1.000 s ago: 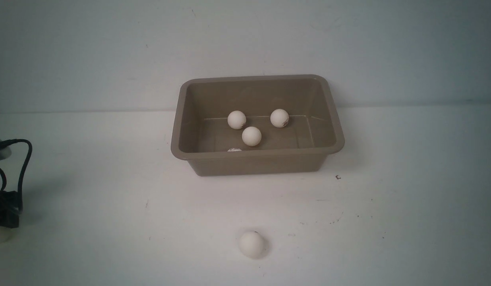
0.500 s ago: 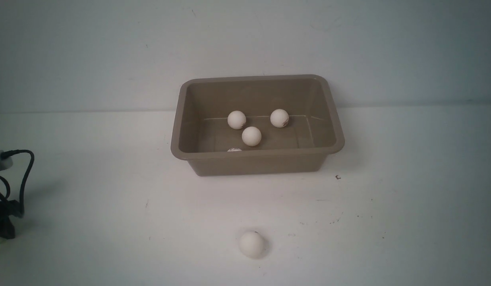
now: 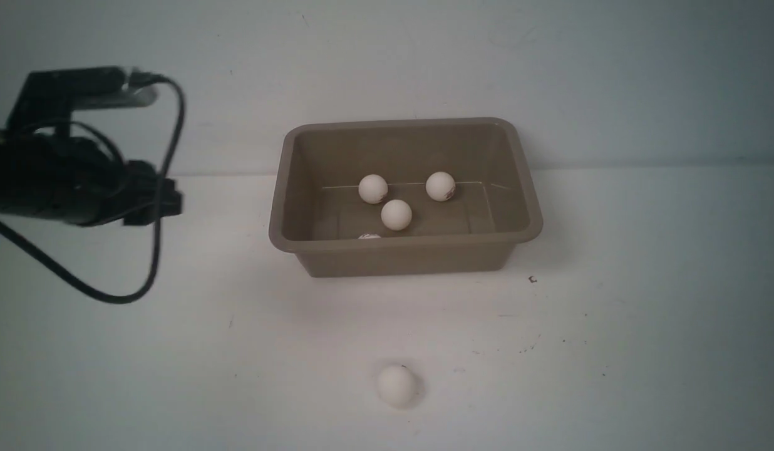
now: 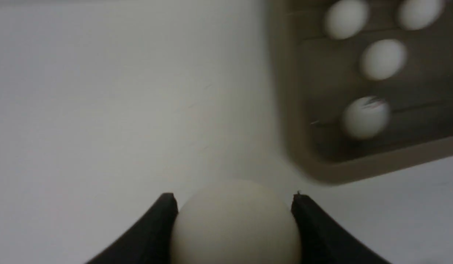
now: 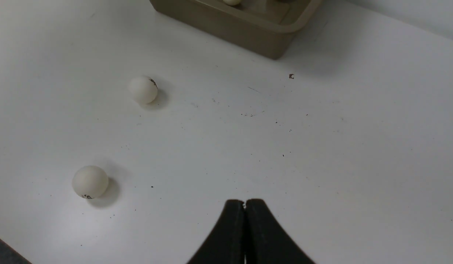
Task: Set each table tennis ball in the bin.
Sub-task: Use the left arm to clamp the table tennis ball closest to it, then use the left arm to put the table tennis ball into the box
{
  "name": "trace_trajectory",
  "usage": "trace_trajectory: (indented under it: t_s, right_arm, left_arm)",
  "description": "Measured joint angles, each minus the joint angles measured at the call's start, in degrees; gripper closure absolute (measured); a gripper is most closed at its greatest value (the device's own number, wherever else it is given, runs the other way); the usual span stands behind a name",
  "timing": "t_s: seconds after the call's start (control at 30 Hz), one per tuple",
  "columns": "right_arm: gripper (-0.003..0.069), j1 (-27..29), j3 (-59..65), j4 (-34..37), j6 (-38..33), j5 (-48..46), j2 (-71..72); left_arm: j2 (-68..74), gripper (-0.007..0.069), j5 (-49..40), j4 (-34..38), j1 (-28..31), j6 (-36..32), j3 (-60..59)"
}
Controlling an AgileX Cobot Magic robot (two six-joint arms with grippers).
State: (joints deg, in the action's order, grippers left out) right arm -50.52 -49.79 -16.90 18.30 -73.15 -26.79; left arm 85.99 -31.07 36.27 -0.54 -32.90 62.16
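The taupe bin (image 3: 404, 244) stands mid-table with several table tennis balls in it, among them one at the back (image 3: 441, 186) and one mostly hidden behind the front wall (image 3: 369, 236). One loose ball (image 3: 396, 385) lies on the table in front of the bin. My left gripper (image 4: 234, 198) is shut on another ball (image 4: 235, 227) and hangs raised to the left of the bin (image 4: 358, 172). In the front view the left arm (image 3: 80, 188) hides that ball. My right gripper (image 5: 245, 202) is shut and empty above the table, with two loose balls (image 5: 143, 90) (image 5: 90, 182) lying apart from it.
A black cable (image 3: 155, 238) loops down from the left arm. A corner of the bin (image 5: 226, 25) shows in the right wrist view. The white table (image 3: 644, 326) carries small dark specks, and a pale wall rises behind the bin.
The left arm has risen from low at the table's left edge to a raised spot left of the bin. The balls outside my left gripper and the bin have not moved.
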Motion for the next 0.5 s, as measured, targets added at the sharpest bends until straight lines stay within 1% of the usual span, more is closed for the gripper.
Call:
trace_trajectory:
  t_s: [0.07,0.13,0.3,0.37,0.5]
  right_arm:
    - [0.0674,0.0,0.0,-0.1,-0.3,0.0,0.0]
    - [0.0674,0.0,0.0,-0.2,-0.9,-0.1,0.0]
    - [0.0674,0.0,0.0,-0.2,-1.2,-0.1,0.0]
    - [0.0674,0.0,0.0,-0.2,-1.3,-0.1,0.0]
    - [0.0674,0.0,0.0,0.0,-1.4,-0.2,0.0]
  left_arm:
    - [2.2,0.0280,0.8,0.4,-4.7,1.1,2.8]
    - [6.8,0.0280,1.3,-0.2,-7.9,3.2,7.4]
    - [17.3,0.0280,-0.7,-2.1,-10.8,5.6,17.1]
    - [22.8,0.0280,-3.4,-3.3,-12.1,5.8,22.3]
    - [29.0,0.0280,-8.0,-5.8,-13.3,6.0,30.0]
